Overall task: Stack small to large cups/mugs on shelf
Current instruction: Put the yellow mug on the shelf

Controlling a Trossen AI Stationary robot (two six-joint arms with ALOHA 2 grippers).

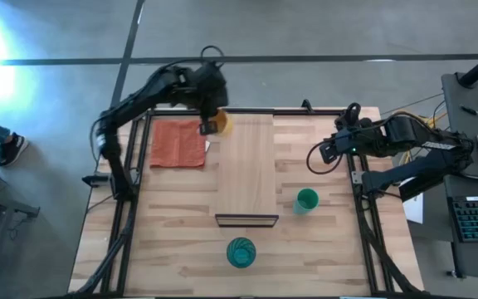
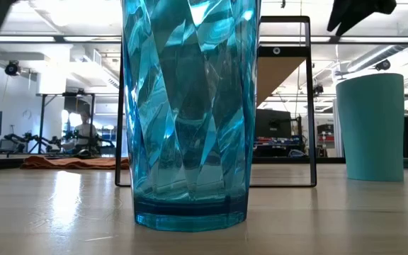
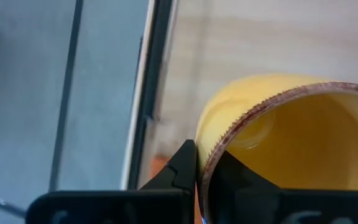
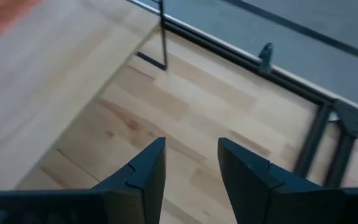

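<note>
My left gripper (image 1: 213,124) is at the far left corner of the light-wood shelf (image 1: 246,166), shut on the small orange cup (image 1: 221,124), which takes up the right part of the left wrist view (image 3: 278,143). The solid green cup (image 1: 306,200) stands on the table right of the shelf; it also shows in the low view (image 2: 371,127). The translucent teal tumbler (image 1: 241,252) stands on the table near the front edge, close in the low view (image 2: 190,113). My right gripper (image 4: 191,165) is open and empty over the table right of the shelf (image 1: 315,159). My left gripper pinches the orange cup's wall at its rim (image 3: 205,168), one finger inside the cup (image 3: 241,180) and one outside (image 3: 179,171). The cup is tilted, its opening turned toward the wrist camera. Whether it rests on the shelf does not show.
An orange-red cloth (image 1: 178,143) lies on the table left of the shelf. The shelf's dark metal frame (image 2: 310,99) stands behind the tumbler in the low view. The table's black frame rails (image 4: 316,137) run along its edges. A person (image 1: 7,145) stands beyond the table's left.
</note>
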